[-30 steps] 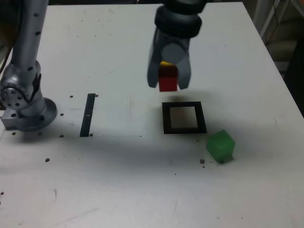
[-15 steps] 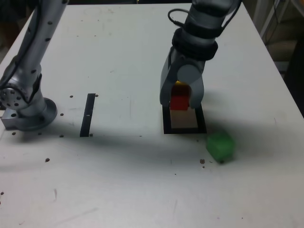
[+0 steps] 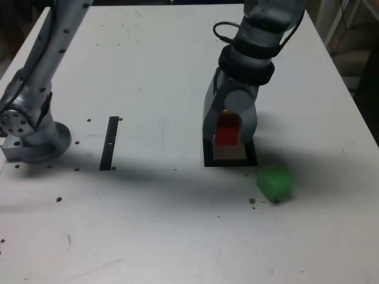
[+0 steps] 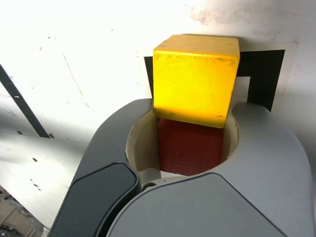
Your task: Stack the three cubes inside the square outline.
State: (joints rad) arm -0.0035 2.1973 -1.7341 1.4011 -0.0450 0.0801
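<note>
Over the thick black square outline [image 3: 209, 160] on the white bench [image 3: 136, 231], the grey curved fingers [image 4: 269, 148] are closed on a solid red cube [image 4: 190, 146], its sides framed by their hollowed inner faces. A glossy yellow cube [image 4: 193, 89] rides above it, overlapping it in the wrist view and slightly askew to it. Taking the lower block by its sides would let the pair travel together, with the yellow one resting by its own weight; that is a judgement, as is the reading that the pair is being positioned for setting down. Whether the red cube's underside touches the bench cannot be told. The solid green cube [image 3: 275, 182] lies outside the outline, near its corner on the exterior view's right, presumably left there until the pair has a footing. Since the yellow cube seems to have no finger of its own holding it, a level, gentle lowering and an even release would best keep it from sliding off.
</note>
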